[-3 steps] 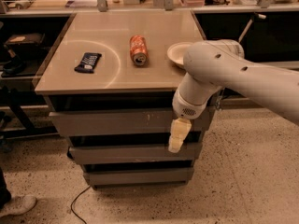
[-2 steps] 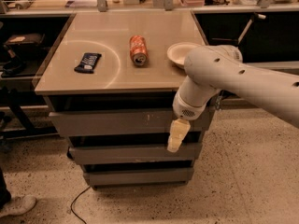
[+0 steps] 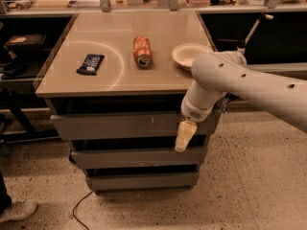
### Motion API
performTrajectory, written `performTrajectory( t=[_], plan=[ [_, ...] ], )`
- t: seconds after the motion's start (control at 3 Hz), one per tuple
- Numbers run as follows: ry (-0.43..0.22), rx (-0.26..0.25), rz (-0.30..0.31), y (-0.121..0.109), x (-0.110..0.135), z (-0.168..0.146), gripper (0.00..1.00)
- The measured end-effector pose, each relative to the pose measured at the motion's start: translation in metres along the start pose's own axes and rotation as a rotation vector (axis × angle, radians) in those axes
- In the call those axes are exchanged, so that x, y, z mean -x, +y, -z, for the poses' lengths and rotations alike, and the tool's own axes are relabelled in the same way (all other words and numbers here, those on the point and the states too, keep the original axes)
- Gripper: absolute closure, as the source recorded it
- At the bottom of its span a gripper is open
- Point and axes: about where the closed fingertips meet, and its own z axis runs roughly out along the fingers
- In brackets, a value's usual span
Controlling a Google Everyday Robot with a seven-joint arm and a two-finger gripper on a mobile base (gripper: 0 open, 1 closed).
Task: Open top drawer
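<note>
While top drawer point(image 3: 120, 126) is sitting beneath tabletop point(image 3: 115, 78), gripper point(image 3: 184, 137) is hanging, pointing down, before its right end; whether parted or together, not showing.

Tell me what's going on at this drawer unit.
A single robot arm is working on the top drawer of a grey three-drawer cabinet. Its gripper hangs at that drawer's right end, pointing down. The drawer does not look pulled out yet. On top sit a tipped soda can, a dark packet and a bowl.
</note>
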Motion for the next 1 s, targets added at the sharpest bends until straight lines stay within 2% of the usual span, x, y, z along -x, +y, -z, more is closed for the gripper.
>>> performTrajectory(
  t=[0.33,0.67,1.0],
  plan=[
    [-0.002,0.023,-0.005,0.002,-0.003,-0.011,0.00],
    [0.009,0.069,0.000,0.013,-0.004,-0.030,0.00],
    [0.014,0.079,0.004,0.015,-0.004,-0.029,0.00]
  ],
)
